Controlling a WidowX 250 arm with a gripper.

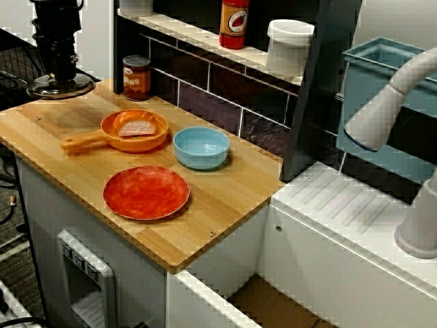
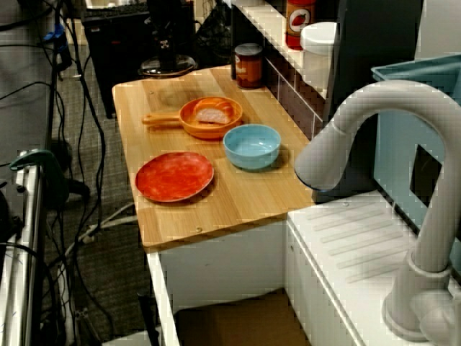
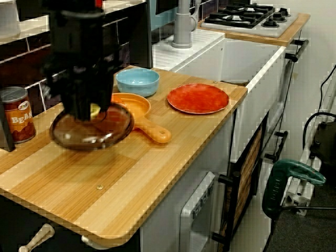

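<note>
My black gripper (image 1: pixel 60 71) is at the far left end of the wooden counter (image 1: pixel 225 205), shut on the knob of a smoky glass lid (image 1: pixel 61 86). In the view from the counter's end the lid (image 3: pixel 92 127) hangs a little above the wood, with the gripper (image 3: pixel 89 107) straight over it and a shadow below. To its right lies an orange pan (image 1: pixel 134 130) with a pale slice of food (image 1: pixel 138 127) in it. From the sink side the gripper (image 2: pixel 167 58) and lid (image 2: pixel 167 67) show beyond the pan (image 2: pixel 209 117).
A blue bowl (image 1: pixel 201 147) sits right of the pan and a red plate (image 1: pixel 146 192) in front of it. A bean can (image 1: pixel 136 77) stands at the back wall. The shelf holds a red bottle (image 1: pixel 234 22) and a white tub (image 1: pixel 289 46). A grey faucet (image 1: pixel 389 102) rises over the sink.
</note>
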